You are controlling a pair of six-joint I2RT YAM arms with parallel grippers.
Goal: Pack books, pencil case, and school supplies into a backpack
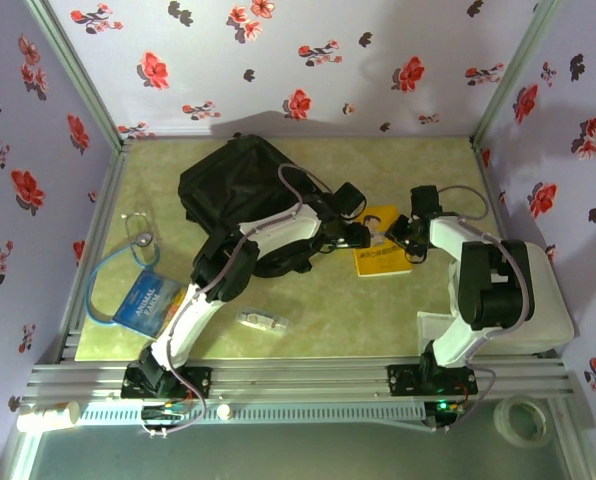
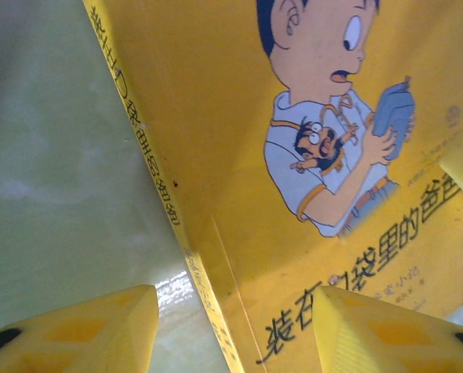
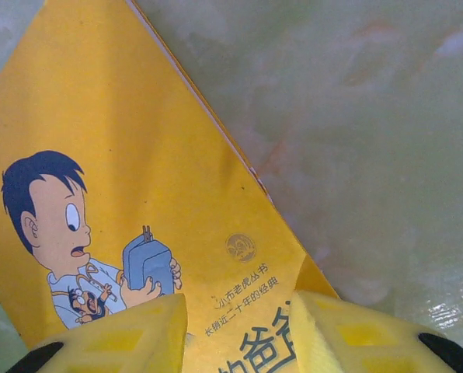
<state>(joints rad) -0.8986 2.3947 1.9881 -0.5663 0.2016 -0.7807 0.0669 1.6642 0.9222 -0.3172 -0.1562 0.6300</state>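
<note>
A yellow book [image 1: 383, 248] with a cartoon boy on its cover lies flat on the table, right of the black backpack [image 1: 233, 185]. My left gripper [image 1: 353, 235] sits at the book's left edge. In the left wrist view the left gripper [image 2: 235, 311] is open, its fingers astride the book's spine [image 2: 169, 210], one over the table and one over the cover. My right gripper [image 1: 406, 238] is at the book's right side. Seen from the right wrist, the right gripper [image 3: 239, 311] is open over the cover [image 3: 138, 140] near a corner. A blue book [image 1: 148, 305] lies at the front left and the pencil case [image 1: 261, 321] at the front centre.
A blue cord with a grey end [image 1: 138, 238] loops on the left by the blue book. A tape roll [image 1: 523, 418] and a white cylinder [image 1: 48, 415] rest below the front rail. Flowered walls close in the table on three sides.
</note>
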